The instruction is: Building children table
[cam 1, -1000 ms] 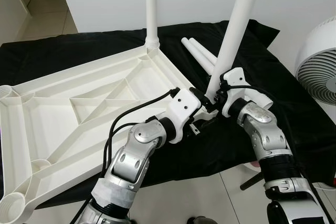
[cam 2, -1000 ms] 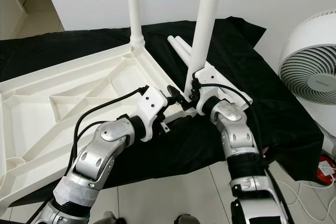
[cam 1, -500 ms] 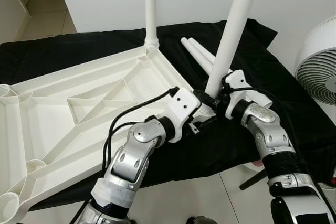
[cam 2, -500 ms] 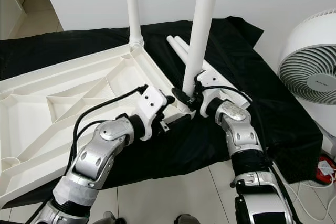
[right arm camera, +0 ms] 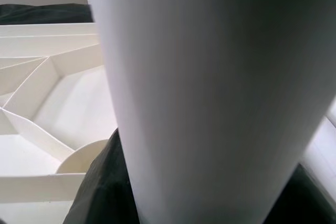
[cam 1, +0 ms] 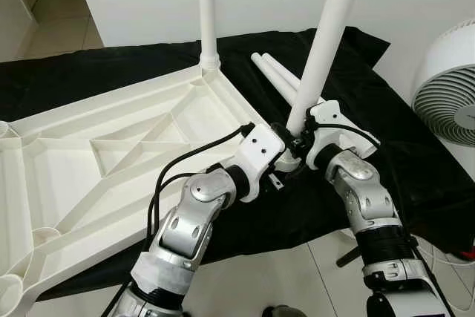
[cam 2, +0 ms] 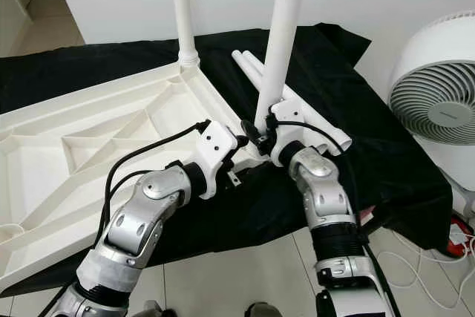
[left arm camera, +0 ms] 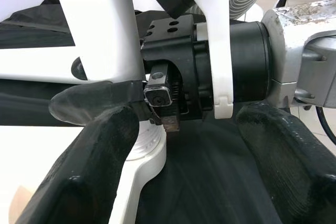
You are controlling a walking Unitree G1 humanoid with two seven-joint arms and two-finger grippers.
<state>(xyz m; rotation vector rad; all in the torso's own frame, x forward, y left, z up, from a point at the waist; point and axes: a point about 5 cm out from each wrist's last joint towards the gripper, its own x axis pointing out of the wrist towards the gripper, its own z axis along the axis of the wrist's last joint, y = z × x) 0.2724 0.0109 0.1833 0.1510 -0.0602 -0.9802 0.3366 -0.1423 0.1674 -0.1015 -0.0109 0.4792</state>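
Right tool (cam 1: 298, 141): your fingers clamp the tilted white table leg (cam 1: 326, 38) at its base.
Left tool (cam 1: 286, 155): spread wide beside it, apparently empty.
Tabletop (cam 1: 111, 154): upturned on black cloth (cam 1: 89, 72).

Black cloth (cam 1: 89, 72) on a table above tiled floor (cam 1: 245, 280)

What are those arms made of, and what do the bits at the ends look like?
Both arms are shiny silver metal segments with black ribbed joints. Each wrist carries a white boxy block; a black cable loops from the left arm's block back along the forearm. The left gripper has two long, thick black fingers with a rough matte surface. The right gripper is black too.
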